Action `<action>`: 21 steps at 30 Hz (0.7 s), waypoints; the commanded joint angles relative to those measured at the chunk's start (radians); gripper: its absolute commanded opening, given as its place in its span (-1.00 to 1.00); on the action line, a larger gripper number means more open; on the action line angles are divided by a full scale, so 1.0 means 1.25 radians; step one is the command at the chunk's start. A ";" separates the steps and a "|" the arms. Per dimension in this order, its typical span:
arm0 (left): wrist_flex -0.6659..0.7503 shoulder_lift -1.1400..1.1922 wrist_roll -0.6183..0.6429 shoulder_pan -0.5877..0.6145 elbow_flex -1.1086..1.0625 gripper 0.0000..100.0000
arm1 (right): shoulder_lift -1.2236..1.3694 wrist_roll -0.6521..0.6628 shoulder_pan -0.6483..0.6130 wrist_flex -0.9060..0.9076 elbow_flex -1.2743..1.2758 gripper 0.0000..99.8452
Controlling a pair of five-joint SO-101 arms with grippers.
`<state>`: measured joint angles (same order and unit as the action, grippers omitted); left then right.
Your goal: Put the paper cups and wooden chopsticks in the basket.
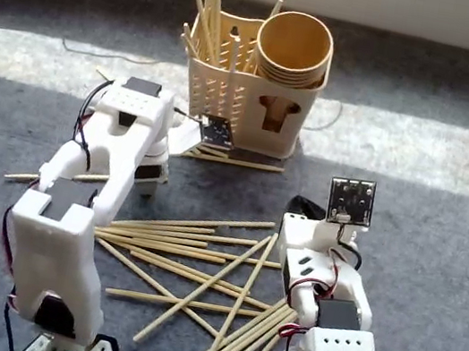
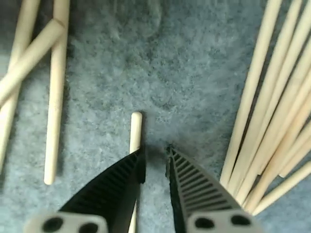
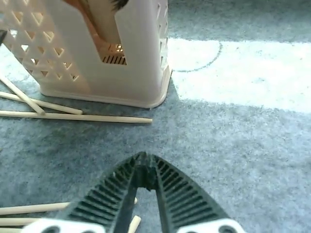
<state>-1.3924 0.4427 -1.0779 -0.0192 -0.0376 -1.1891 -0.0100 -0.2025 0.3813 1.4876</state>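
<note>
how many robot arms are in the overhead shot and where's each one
2. The left arm extends to the foot of the basket; the right arm stands by the loose chopsticks. No others seem hidden.

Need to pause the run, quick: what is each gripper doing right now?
Left gripper: open a little, holding nothing; a chopstick lies right beside it.
Right gripper: shut, empty.
</note>
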 commanded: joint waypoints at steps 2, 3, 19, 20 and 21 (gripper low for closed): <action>-0.004 0.028 0.023 -0.013 0.056 -0.87 | -0.008 0.010 0.003 -0.028 -0.003 -0.98; -0.009 0.039 0.026 -0.015 0.058 -0.89 | -0.008 0.010 0.003 -0.028 -0.003 -0.98; -0.194 -0.069 0.028 -0.012 0.048 -0.99 | -0.008 0.010 0.003 -0.028 -0.002 -0.98; -0.200 -0.090 0.029 -0.010 0.048 -0.99 | -0.008 0.010 0.003 -0.028 -0.002 -0.98; -0.209 -0.110 0.029 -0.009 0.048 -0.99 | -0.008 0.010 0.003 -0.028 -0.002 -0.98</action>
<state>-1.6088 0.4120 -1.0487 -0.0238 0.0161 -1.1891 -0.0100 -0.2025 0.3813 1.4876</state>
